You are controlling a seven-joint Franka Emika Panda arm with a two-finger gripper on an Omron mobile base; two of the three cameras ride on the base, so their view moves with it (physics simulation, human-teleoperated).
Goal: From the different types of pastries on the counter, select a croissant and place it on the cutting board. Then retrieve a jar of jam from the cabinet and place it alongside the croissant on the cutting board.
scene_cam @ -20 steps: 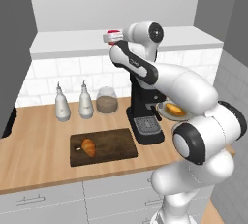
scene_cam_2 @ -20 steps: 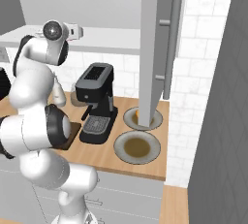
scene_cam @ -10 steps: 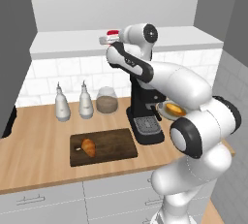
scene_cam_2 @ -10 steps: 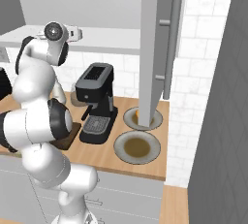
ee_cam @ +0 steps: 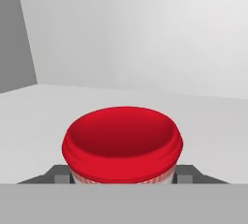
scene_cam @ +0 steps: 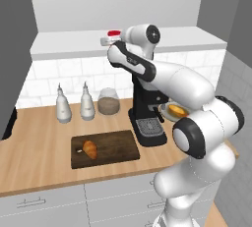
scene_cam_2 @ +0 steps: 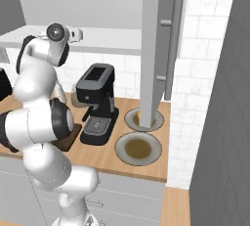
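Presently, largest first: cabinet (scene_cam: pixel 74 10), a wide white recess with a pale back wall and dark grey side panels, set above the white-tiled wall; its shelf carries the jar at the front edge.

Tabletop (scene_cam: pixel 34 152), long light-brown wood over pale grey drawers with bar handles, running left to right below the cabinet.

Coffee machine (scene_cam: pixel 147 118), black, upright on the tabletop just right of the board; also seen from the other side (scene_cam_2: pixel 97 102).

Cutting board (scene_cam: pixel 104 147), dark brown, rounded corners, lying flat on the near part of the tabletop, left of the coffee machine.

Two plates (scene_cam_2: pixel 138 147), round, on the tabletop right of the coffee machine, one nearer and one farther.

Glass jar (scene_cam: pixel 108 101), clear with brown contents, at the far edge of the tabletop by the tiles.

Two white bottles (scene_cam: pixel 63 105), standing side by side, left of the glass jar.

Claw (scene_cam: pixel 109 40), raised to the cabinet shelf at its front edge; its dark fingertips (ee_cam: pixel 58 175) sit on either side of the jam jar, closed on it.

Oval pastry (scene_cam: pixel 177 110), paler yellow-orange, on the far plate, partly behind the arm.

Croissant (scene_cam: pixel 90 149), orange-brown, lying on the left part of the cutting board.

Jam jar (ee_cam: pixel 122 143), white and red-patterned with a red lid, held in the claw at the cabinet shelf; lid visible from the left base view (scene_cam: pixel 113 33).
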